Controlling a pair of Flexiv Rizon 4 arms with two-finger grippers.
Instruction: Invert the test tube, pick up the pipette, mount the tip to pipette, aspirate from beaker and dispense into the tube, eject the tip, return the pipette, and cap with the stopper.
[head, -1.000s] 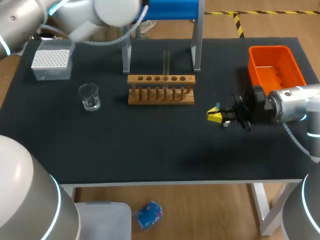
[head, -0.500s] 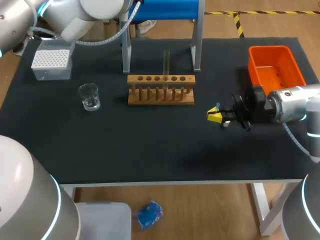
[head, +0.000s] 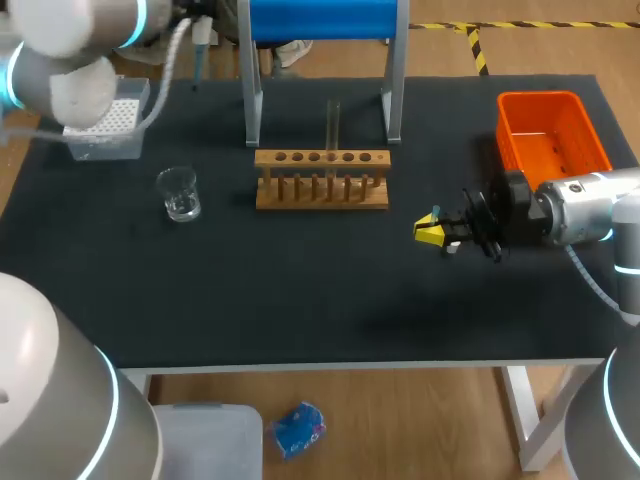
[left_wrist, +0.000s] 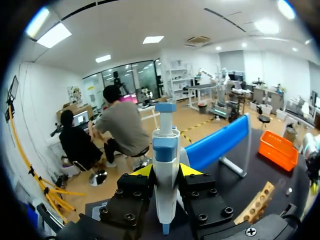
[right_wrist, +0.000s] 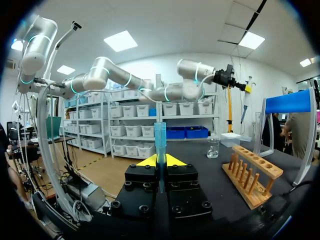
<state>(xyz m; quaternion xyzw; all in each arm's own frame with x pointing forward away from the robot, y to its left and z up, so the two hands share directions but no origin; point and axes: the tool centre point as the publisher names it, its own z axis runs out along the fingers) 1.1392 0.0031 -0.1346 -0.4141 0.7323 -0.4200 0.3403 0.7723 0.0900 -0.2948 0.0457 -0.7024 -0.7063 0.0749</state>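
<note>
A white and blue pipette (left_wrist: 165, 170) stands upright between the yellow-tipped fingers of my left gripper (left_wrist: 165, 171), which is shut on it. The head view places the pipette (head: 201, 42) above the table's far left, near the clear tip box (head: 100, 126). A glass beaker (head: 179, 193) sits in front of that box. The wooden rack (head: 322, 178) holds an upright test tube (head: 332, 125). To the right of the rack, low over the table, my right gripper (head: 431, 232) is shut on a blue pipette tip (right_wrist: 160, 136).
A blue-topped metal stand (head: 322, 20) rises behind the rack. An orange bin (head: 553, 130) sits at the far right. The black table's front half (head: 300, 300) holds nothing.
My left arm has swung left and back with the pipette, away from the stand and toward the tip box. The right arm has stayed still.
</note>
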